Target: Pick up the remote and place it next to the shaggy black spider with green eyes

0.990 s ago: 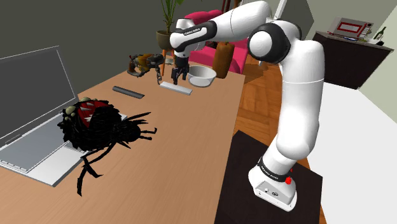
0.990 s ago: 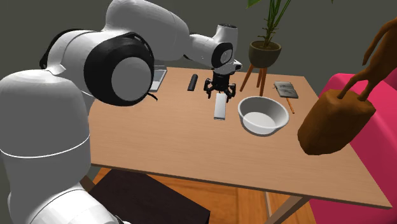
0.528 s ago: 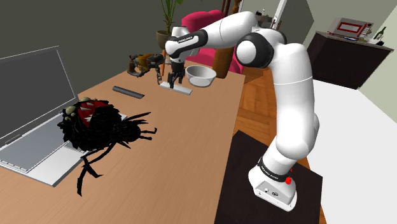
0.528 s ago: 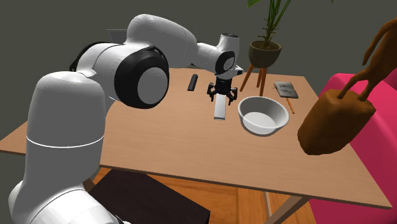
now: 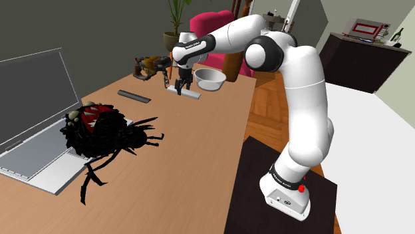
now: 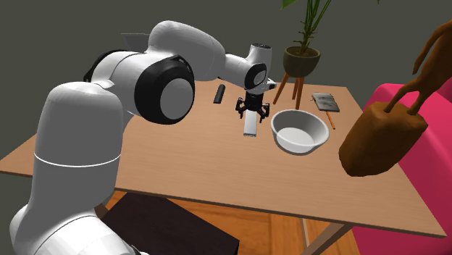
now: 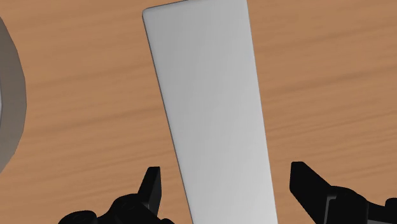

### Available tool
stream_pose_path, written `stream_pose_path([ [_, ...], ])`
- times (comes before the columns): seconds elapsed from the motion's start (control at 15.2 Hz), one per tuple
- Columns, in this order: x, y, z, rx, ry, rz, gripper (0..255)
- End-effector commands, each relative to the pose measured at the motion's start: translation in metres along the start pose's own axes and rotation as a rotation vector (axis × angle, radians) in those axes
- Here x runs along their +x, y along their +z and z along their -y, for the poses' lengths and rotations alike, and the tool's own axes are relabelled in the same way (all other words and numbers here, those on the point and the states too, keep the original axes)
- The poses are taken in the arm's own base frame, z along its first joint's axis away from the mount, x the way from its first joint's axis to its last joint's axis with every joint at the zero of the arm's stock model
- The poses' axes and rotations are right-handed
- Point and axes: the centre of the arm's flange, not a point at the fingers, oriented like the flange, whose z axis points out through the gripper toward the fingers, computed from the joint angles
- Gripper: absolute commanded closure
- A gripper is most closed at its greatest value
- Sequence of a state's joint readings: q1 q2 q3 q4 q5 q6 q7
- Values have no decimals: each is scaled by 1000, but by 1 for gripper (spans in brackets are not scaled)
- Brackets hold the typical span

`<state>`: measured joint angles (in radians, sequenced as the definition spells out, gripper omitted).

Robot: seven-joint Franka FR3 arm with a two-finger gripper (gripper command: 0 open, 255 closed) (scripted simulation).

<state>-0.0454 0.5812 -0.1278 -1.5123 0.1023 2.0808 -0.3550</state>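
The remote [image 5: 189, 92] [image 6: 250, 124] [image 7: 210, 108] is a plain pale grey slab lying flat on the wooden table [image 5: 199, 146], beside a white bowl [image 5: 210, 79]. My black gripper [image 5: 181, 85] [image 6: 251, 110] [image 7: 226, 175] hangs low over one end of it, open. One finger stands on each side of the slab, apart from it. The shaggy black spider [image 5: 106, 133] sits towards the shoulder view's left, partly on a grey laptop [image 5: 33, 133], well away from the remote.
A thin black bar [image 5: 134, 97] [image 6: 220, 93] lies between spider and remote. The bowl [image 6: 299, 130] [image 7: 7, 121] is close beside the gripper. A dark book [image 6: 325, 101], a potted plant [image 6: 300, 58], a brown statue [image 6: 377, 138] and a pink sofa [image 5: 219, 30] stand around the table's far end.
The arm has stretched out and the gripper has come down closer over the remote's end. Its fingers stay apart. The remote has not moved.
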Motion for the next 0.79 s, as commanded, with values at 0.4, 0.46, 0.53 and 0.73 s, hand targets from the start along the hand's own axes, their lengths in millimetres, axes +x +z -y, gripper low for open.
stream_pose_path([
  [0.4, 0, 0, 0, 0, 0, 0, 255],
  [0.46, 0, 0, 0, 0, 0, 0, 255],
  [0.53, 0, 0, 0, 0, 0, 0, 255],
  [0.73, 0, 0, 0, 0, 0, 0, 255],
])
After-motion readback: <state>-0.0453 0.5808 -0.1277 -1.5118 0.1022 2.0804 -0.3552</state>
